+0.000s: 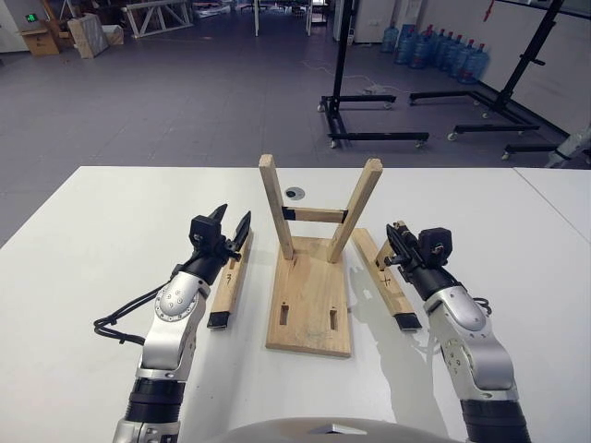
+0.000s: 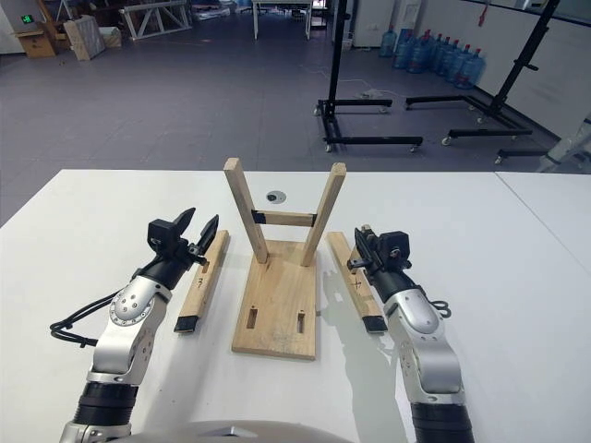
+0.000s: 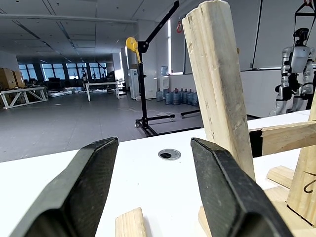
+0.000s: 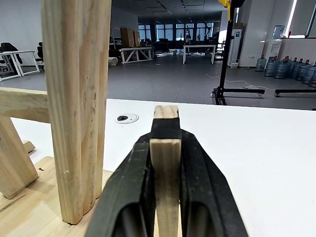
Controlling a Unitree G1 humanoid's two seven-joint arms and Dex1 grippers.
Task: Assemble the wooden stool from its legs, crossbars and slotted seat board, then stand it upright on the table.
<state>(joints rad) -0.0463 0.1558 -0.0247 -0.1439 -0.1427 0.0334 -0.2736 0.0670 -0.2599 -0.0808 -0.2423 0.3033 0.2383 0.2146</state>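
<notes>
**Head view.** The slotted seat board (image 1: 309, 300) lies flat at frame centre. Two standing legs (image 1: 274, 208) joined by a crossbar (image 1: 316, 215) sit in its upper slots, and a loose left leg (image 1: 228, 281) and right leg (image 1: 383, 272) flank it. The wood is probably stiff and light, best gripped mid-length.

**Left wrist view.** The left gripper (image 3: 155, 148) is part open and empty, over the left leg's end.

**Right wrist view.** The right gripper (image 4: 165, 131) is clenched on a second crossbar, a contact unclear from the head.
</notes>
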